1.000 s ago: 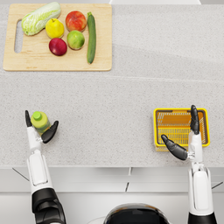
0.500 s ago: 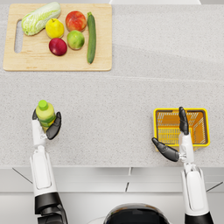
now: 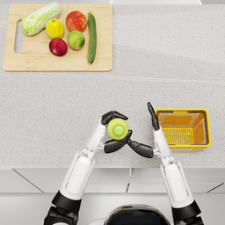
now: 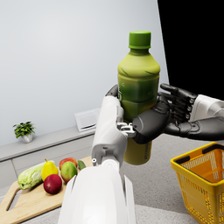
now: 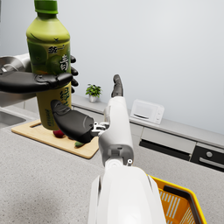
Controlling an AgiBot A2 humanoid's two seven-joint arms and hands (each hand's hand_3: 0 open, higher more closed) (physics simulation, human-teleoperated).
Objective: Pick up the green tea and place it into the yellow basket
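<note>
The green tea (image 3: 117, 129) is a green bottle with a green cap, held upright above the counter in front of my chest. My left hand (image 3: 110, 117) grips it around its middle, fingers on one side and thumb on the other (image 4: 151, 124). My right hand (image 3: 143, 149) is spread beside the bottle, its thumb (image 5: 72, 122) against the bottle's lower part and its fingers pointing away from me. The yellow basket (image 3: 182, 110) stands on the counter just right of my right hand, with nothing in it.
A wooden cutting board (image 3: 57, 66) lies at the far left with a cabbage (image 3: 40, 17), a cucumber (image 3: 92, 37) and several fruits on it. The counter's front edge (image 3: 39, 166) runs just below the hands.
My left hand has carried the bottle from the left side to the middle. My right hand has come left, off the basket, to meet the bottle.
</note>
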